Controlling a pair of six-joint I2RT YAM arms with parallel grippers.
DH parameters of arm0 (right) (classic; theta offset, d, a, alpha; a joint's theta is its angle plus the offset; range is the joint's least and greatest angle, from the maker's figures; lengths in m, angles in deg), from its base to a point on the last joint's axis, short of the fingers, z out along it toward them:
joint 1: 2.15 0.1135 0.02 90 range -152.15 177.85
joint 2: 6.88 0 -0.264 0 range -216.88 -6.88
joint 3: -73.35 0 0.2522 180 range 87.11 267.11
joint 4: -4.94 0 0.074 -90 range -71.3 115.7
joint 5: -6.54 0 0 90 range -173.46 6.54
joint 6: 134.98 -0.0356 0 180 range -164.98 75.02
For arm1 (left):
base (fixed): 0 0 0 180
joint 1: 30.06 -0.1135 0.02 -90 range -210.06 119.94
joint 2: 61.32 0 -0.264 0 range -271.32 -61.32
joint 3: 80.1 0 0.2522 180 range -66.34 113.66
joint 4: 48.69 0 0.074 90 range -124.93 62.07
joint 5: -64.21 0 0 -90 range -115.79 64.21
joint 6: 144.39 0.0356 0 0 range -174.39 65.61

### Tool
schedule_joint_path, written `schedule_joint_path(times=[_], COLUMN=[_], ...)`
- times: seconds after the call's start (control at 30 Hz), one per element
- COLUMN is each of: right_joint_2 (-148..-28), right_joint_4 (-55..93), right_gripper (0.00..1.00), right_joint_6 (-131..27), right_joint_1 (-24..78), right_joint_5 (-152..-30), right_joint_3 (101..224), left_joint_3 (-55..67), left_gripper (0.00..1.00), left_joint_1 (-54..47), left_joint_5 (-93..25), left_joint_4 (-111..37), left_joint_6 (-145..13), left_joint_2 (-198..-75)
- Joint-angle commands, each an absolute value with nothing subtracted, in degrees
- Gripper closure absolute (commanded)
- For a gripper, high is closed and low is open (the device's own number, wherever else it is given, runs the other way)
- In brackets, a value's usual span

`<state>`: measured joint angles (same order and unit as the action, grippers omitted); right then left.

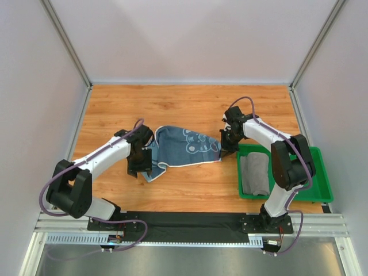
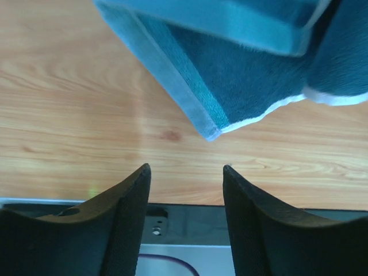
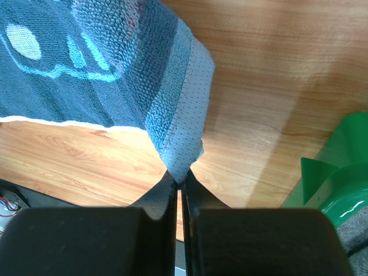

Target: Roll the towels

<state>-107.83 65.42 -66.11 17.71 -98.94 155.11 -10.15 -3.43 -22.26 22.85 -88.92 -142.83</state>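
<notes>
A light blue towel with a pale cartoon print lies spread in the middle of the wooden table, rumpled at its left end. My right gripper is shut on that towel's right corner and holds it a little off the wood. My left gripper stands open just off the towel's left corner, nothing between its fingers. In the top view the left gripper sits at the towel's left edge and the right gripper at its right tip. A grey towel lies folded in the green tray.
The green plastic tray stands at the right near edge, close beside my right arm. White walls with metal posts enclose the table on three sides. A black strip and a metal rail run along the near edge.
</notes>
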Motion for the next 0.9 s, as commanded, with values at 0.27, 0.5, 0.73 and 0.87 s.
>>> schedule_joint_path(times=[0.27,0.5,0.73,0.87], right_joint_2=[-107.1,-106.7,-106.9,-107.3], right_joint_4=[66.0,66.1,65.9,65.8], right_gripper=[1.00,1.00,1.00,1.00], right_joint_6=[-65.2,-65.0,-65.0,-65.1], right_joint_1=[17.8,18.0,18.0,18.0], right_joint_5=[-97.8,-97.2,-97.0,-97.3], right_joint_3=[156.2,155.3,155.0,155.1], left_joint_3=[-21.6,-23.7,-24.8,-23.7], left_gripper=[0.32,0.37,0.41,0.42], left_joint_1=[-3.3,-3.3,-3.3,-2.9], left_joint_5=[-34.4,-29.8,-28.6,-26.5], left_joint_4=[1.3,2.2,5.4,8.4], left_joint_6=[-98.2,-101.6,-102.6,-102.2], left_joint_2=[-143.7,-145.9,-142.1,-139.6])
